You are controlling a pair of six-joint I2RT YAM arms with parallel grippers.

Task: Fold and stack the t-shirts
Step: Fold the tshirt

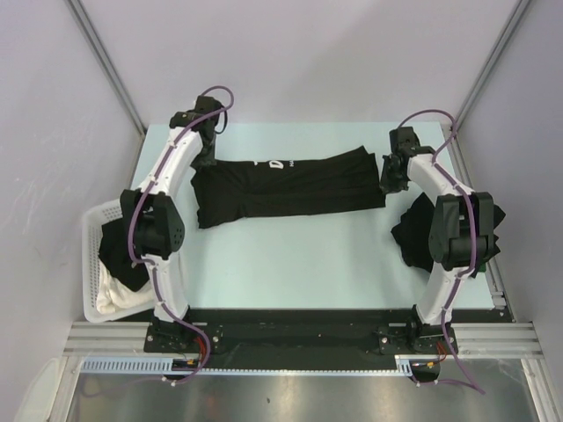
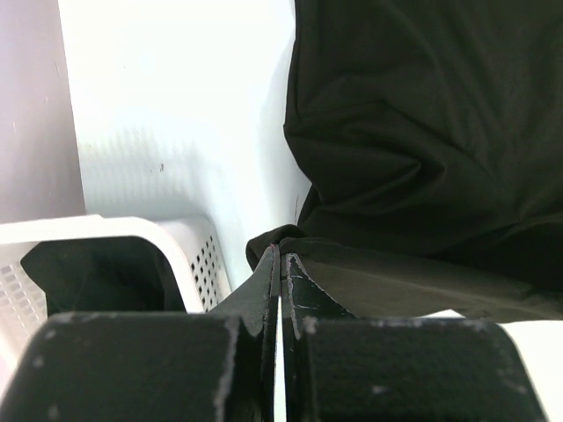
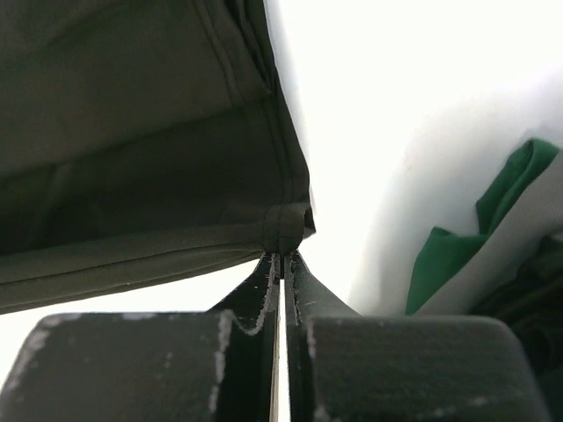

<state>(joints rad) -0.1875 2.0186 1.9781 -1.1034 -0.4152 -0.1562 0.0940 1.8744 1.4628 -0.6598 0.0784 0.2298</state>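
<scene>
A black t-shirt [image 1: 290, 185] with white lettering lies stretched left to right across the far half of the table. My left gripper [image 1: 205, 163] is at its left end, shut on a pinch of the fabric [image 2: 422, 114]; the left wrist view shows the cloth edge caught at the tips of the gripper [image 2: 281, 255]. My right gripper [image 1: 388, 183] is at the shirt's right end. In the right wrist view the gripper [image 3: 282, 257] is shut on a hem corner, and the shirt [image 3: 132, 114] hangs slightly lifted above the table. More black t-shirts [image 1: 412, 236] lie heaped under the right arm.
A white lattice basket [image 1: 88, 255] stands at the table's left edge, holding a black t-shirt [image 1: 119, 251] and a white cloth [image 1: 119, 297]; its rim [image 2: 114, 227] shows in the left wrist view. A green piece of fabric [image 3: 493, 220] lies near the right heap. Grey walls close in the table.
</scene>
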